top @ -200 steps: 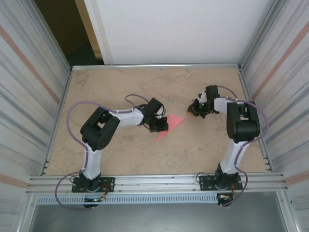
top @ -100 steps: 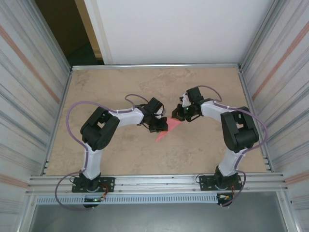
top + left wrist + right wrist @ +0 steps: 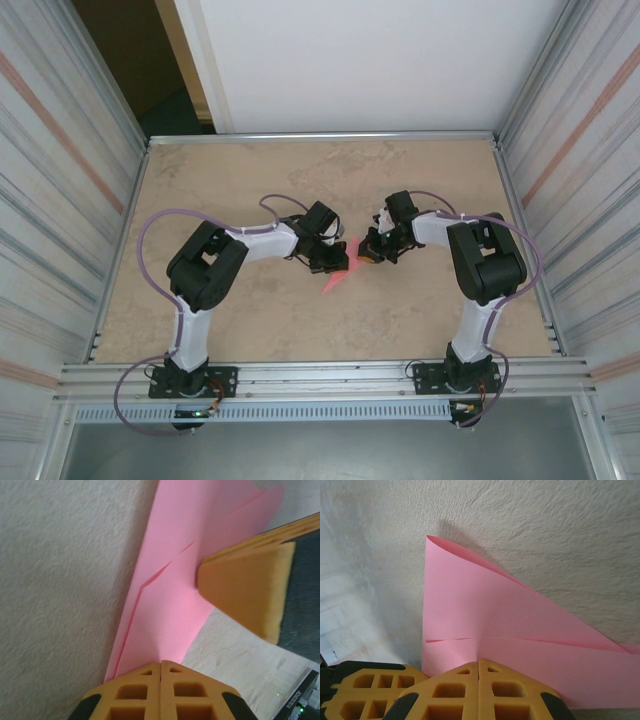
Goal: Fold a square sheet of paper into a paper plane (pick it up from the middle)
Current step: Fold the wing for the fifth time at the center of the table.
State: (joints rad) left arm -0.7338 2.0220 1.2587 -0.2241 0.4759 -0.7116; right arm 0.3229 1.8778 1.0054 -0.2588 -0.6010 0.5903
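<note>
Top external view: a pointed, folded pink-red paper plane [image 3: 337, 281] sits at the middle of the beige table [image 3: 250, 330]. Left gripper [image 3: 330, 263] and right gripper [image 3: 365, 250] meet there, each with fingers pressed together, pressing on the plane.

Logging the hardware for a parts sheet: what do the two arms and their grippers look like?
The left arm and right arm are white links with black joint housings on black bases; a purple cable loops beside each. The left gripper and right gripper are black, with orange-yellow fingers moulded in a square-pocket lattice.
</note>
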